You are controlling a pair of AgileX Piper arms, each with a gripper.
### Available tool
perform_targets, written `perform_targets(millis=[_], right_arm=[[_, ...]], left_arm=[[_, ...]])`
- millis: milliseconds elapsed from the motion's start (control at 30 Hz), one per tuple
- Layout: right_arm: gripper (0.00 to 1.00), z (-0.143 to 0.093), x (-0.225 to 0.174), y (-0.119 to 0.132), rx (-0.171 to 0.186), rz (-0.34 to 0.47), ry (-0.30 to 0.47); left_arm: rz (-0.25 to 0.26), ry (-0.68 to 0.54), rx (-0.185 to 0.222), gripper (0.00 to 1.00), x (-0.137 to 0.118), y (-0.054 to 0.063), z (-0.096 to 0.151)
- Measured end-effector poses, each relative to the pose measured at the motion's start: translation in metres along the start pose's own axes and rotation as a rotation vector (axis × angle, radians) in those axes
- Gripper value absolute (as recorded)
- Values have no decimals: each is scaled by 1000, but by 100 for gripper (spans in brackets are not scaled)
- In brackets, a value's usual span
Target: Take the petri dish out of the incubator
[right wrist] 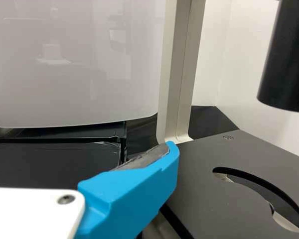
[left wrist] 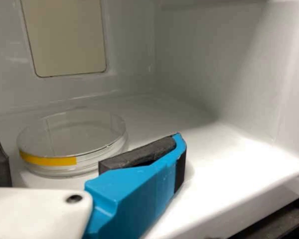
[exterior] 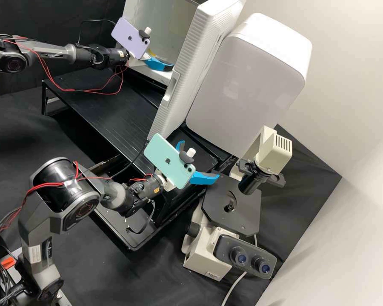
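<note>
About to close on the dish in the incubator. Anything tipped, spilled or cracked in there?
Nothing stands out. The petri dish sits flat and closed on the incubator floor, with no spill or crack visible. The left tool is open, its fingers flanking the dish.

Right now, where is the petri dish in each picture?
High view: hidden inside the incubator, past the left gripper.
Left wrist view: petri dish on the white floor, just beyond the fingers.
Right wrist view: faces the microscope stage.
Shared landmark: the left gripper's blue finger.
</note>
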Motion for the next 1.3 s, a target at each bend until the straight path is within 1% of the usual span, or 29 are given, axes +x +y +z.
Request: perform_targets(millis=[133, 233, 267, 400, 433, 467, 500, 533, 600, 633, 767, 800, 833, 867, 900, 933, 967, 1000, 1033, 1067, 1100, 1133, 1200, 1300], right_arm=[[100, 0, 0, 0, 0, 0, 0], [100, 0, 0, 0, 0, 0, 0], [100, 0, 0, 0, 0, 0, 0], [100, 0, 0, 0, 0, 0, 0], [100, 0, 0, 0, 0, 0, 0], [100, 0, 0, 0, 0, 0, 0], [100, 0, 0, 0, 0, 0, 0], [100, 0, 0, 0, 0, 0, 0], [100, 0, 0, 0, 0, 0, 0], [100, 0, 0, 0, 0, 0, 0], [100, 0, 0, 0, 0, 0, 0], [100, 0, 0, 0, 0, 0, 0], [100, 0, 0, 0, 0, 0, 0], [100, 0, 0, 0, 0, 0, 0], [100, 0, 0, 0, 0, 0, 0], [100, 0, 0, 0, 0, 0, 0], [100, 0, 0, 0, 0, 0, 0], [100, 0, 0, 0, 0, 0, 0], [100, 0, 0, 0, 0, 0, 0], [100, 0, 0, 0, 0, 0, 0], [100, 0, 0, 0, 0, 0, 0], [100, 0, 0, 0, 0, 0, 0], [100, 0, 0, 0, 0, 0, 0], [100, 0, 0, 0, 0, 0, 0]], left_arm=[[-3, 2, -7, 100, -1, 1, -2], [-11, 3, -20, 100, -1, 1, -4], [-14, 3, -19, 100, -1, 1, -4], [-18, 1, -31, 100, 1, 3, -3], [-20, 6, -23, 100, 2, 3, -3], [-22, 11, -30, 100, 3, 3, -3], [-22, 14, -26, 100, 4, 3, -3], [-22, 26, -31, 100, 6, 5, -3], [-27, 45, -21, 100, 9, 5, -4], [-29, 55, -26, 100, 10, 6, -4], [-30, 95, -10, 100, 13, 12, -6], [-30, 100, -12, 100, 14, 14, -5], [-36, 104, -12, 100, 15, 13, -5], [-31, 108, -10, 100, 16, 16, -3], [-34, 111, -7, 100, 17, 15, -3], [-24, 109, 1, 100, 18, 18, -1], [-24, 107, 19, 100, 20, 17, 0], [-14, 102, 42, 100, 20, 19, 2], [-5, 98, 78, 100, 20, 22, 3], [8, 73, 153, 100, 21, 22, 7], [21, 34, 190, 100, 23, 21, 12], [24, 3, 179, 100, 24, 19, 15], [9, -9, 193, 100, 28, 12, 16], [9, -24, 192, 100, 28, 13, 17]])
